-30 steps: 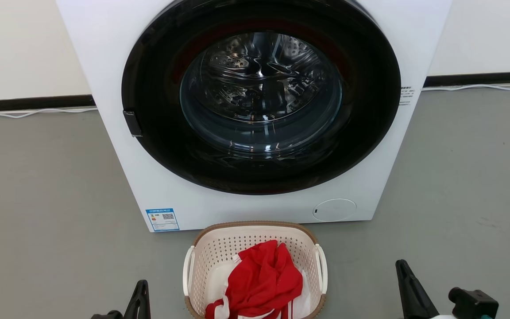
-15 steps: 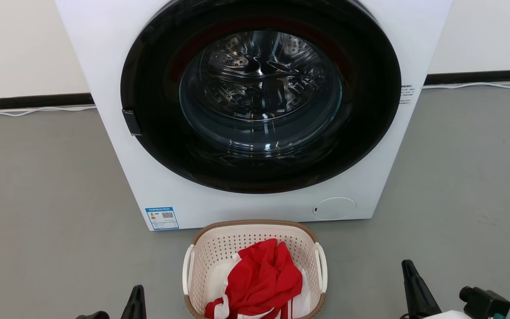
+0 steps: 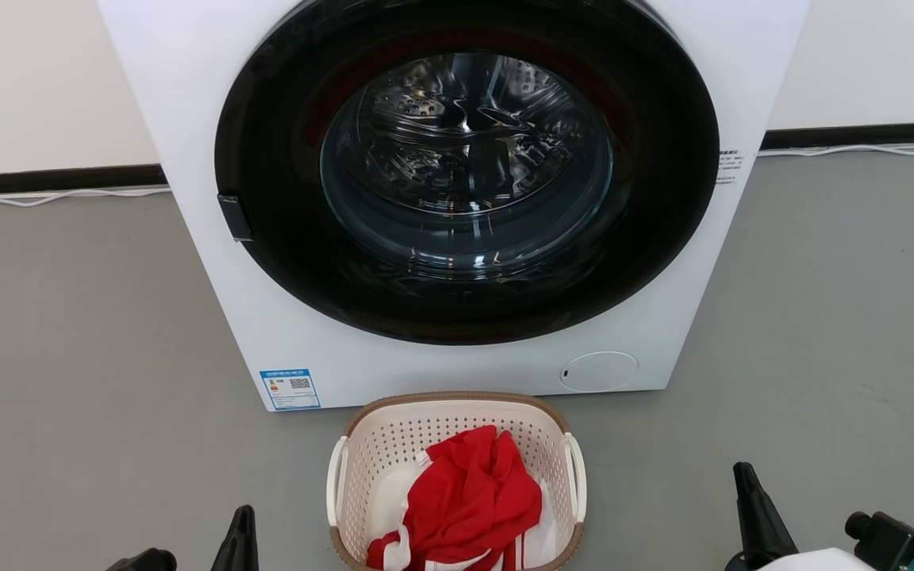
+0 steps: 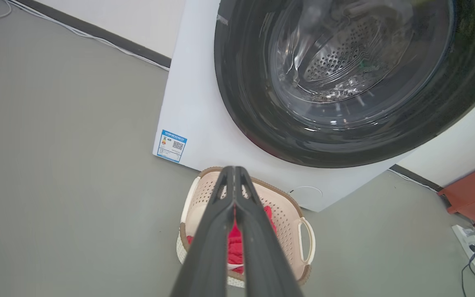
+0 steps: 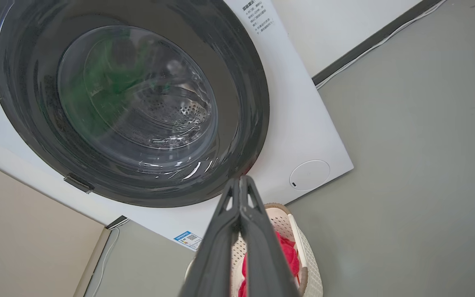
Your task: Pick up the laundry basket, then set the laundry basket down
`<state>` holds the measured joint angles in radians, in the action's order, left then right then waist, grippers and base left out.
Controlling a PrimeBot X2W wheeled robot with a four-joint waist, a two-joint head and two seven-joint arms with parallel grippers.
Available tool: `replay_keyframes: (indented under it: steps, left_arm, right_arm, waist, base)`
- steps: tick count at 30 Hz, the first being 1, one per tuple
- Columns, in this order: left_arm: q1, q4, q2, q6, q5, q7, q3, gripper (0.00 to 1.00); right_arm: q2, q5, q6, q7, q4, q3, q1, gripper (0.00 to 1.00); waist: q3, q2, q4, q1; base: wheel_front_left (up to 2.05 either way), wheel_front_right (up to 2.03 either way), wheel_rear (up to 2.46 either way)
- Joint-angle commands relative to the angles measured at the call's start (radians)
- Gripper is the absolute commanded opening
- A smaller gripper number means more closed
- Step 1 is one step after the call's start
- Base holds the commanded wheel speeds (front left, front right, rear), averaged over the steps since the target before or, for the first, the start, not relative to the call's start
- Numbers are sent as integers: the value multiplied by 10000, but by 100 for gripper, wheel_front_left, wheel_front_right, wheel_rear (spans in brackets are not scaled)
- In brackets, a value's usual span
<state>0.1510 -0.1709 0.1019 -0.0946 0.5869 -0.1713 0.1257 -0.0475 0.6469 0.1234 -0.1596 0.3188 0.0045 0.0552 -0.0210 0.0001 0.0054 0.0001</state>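
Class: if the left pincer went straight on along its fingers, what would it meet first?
Most likely the washing machine, at its white lower front panel: the left pincer aims just over the far rim of the laundry basket. Depth is uncertain.

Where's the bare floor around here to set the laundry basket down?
Bare grey floor lies left of the washing machine and laundry basket, out to the wall, and likewise on their right. Crowded: the basket sits close before the machine, and the left wrist view shows a power strip and red box by the wall, far right.
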Motion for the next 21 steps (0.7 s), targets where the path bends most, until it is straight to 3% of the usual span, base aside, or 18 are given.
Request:
replay_keyframes:
  steps: [1,21]
  left_arm:
    - [-560,180,63,155,378,74,-215,0]
    - [-1007,-12,8,632,2704,617,-604,0]
  right_arm:
    - [-81,311,22,94,-314,7,-537,0]
    - [-101,2464,33,657,-414,-219,-781,0]
  waist:
    - [4,-1,-1,-1]
    - [59,-1,-13,-1]
  base:
    - [0,0,0]
    - [0,0,0]
